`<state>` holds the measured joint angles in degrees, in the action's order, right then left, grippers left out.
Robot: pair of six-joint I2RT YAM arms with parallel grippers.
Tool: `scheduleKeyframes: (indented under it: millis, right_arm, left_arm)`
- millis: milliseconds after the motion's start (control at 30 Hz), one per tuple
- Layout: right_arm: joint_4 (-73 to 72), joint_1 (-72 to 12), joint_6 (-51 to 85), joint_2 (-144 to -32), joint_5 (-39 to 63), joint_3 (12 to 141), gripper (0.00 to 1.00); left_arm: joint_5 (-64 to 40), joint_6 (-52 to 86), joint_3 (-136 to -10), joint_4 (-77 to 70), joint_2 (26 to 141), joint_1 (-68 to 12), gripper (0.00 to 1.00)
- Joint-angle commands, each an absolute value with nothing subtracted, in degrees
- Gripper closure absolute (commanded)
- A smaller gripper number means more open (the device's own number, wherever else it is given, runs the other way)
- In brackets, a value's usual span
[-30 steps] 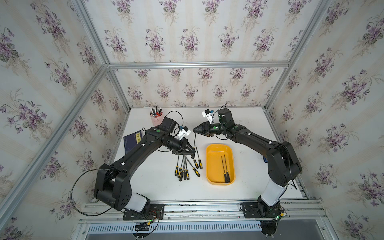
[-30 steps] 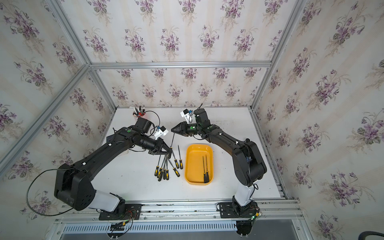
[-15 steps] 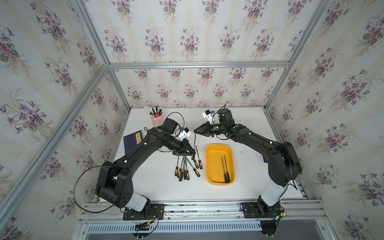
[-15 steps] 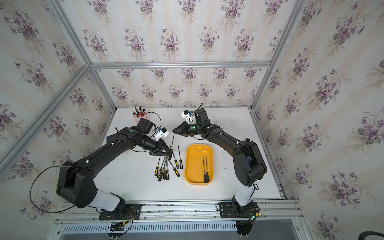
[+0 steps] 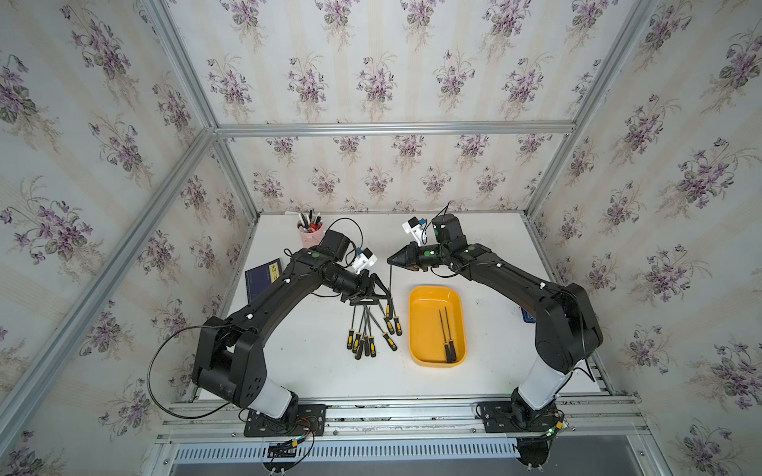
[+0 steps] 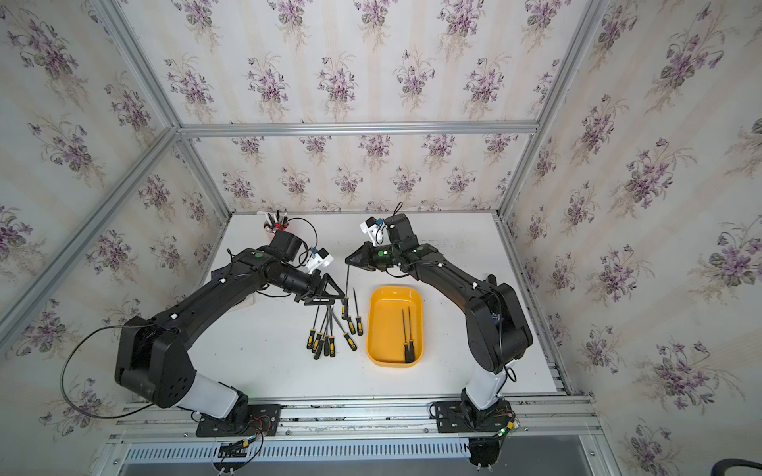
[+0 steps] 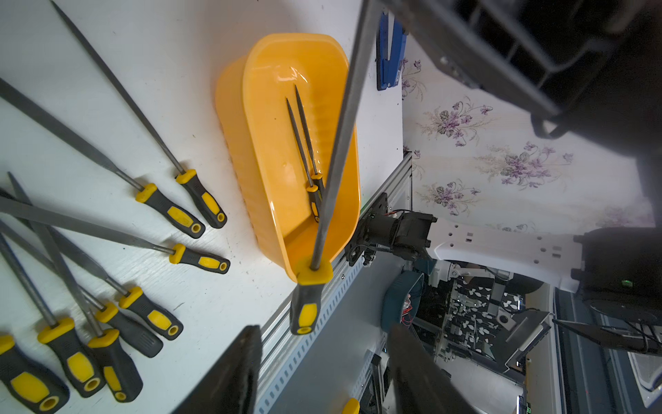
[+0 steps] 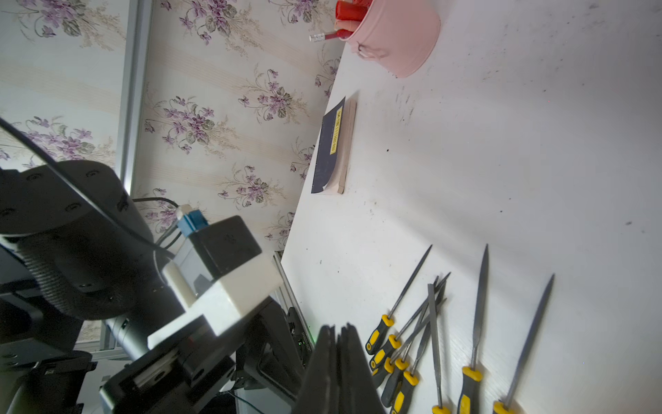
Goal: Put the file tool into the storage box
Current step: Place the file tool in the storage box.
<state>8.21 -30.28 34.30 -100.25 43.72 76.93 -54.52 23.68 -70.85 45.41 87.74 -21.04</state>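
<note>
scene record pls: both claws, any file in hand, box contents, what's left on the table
right claw: shut on the tip of the held file, which hangs handle down
left claw: open, by that handle, not gripping
held file position: outside the storage box
storage box: orange, holds two files
loose files: fanned on the table beside the box
other: pink pen cup, dark booklet

Glossy, smooth orange-yellow plastic on the storage box (image 7: 283, 61). Dull grey metal blade on the file tool (image 7: 340, 143) — handle of matt black and yellow plastic. White matt table (image 8: 501, 143), slightly scuffed.
</note>
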Motion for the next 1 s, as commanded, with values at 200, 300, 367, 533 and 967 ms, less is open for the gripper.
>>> scheduleKeyframes:
  millis: [200,300,367,533,967]
  right_arm:
    - [39.1,-28.92,25.12,-102.25,21.41,85.21,1.0]
    - [41.1,-28.66,24.7,-101.32,18.37,83.42,1.0]
    - [41.16,-28.35,24.87,-100.5,17.24,81.74,1.0]
    - [41.07,-27.21,24.31,-99.32,14.45,78.42,1.0]
    - [40.24,-26.71,21.18,-100.68,13.85,71.09,1.0]
  left_arm:
    - [-49.85,20.3,-73.79,50.92,87.13,-16.37,0.21]
    - [-49.03,19.64,-74.79,51.24,88.1,-16.38,0.2]
    - [-48.4,19.6,-74.97,51.08,88.49,-16.43,0.19]
    - [-47.46,19.73,-74.55,50.59,89.4,-16.37,0.19]
    - [-46.67,20.17,-71.9,48.48,90.09,-16.4,0.18]
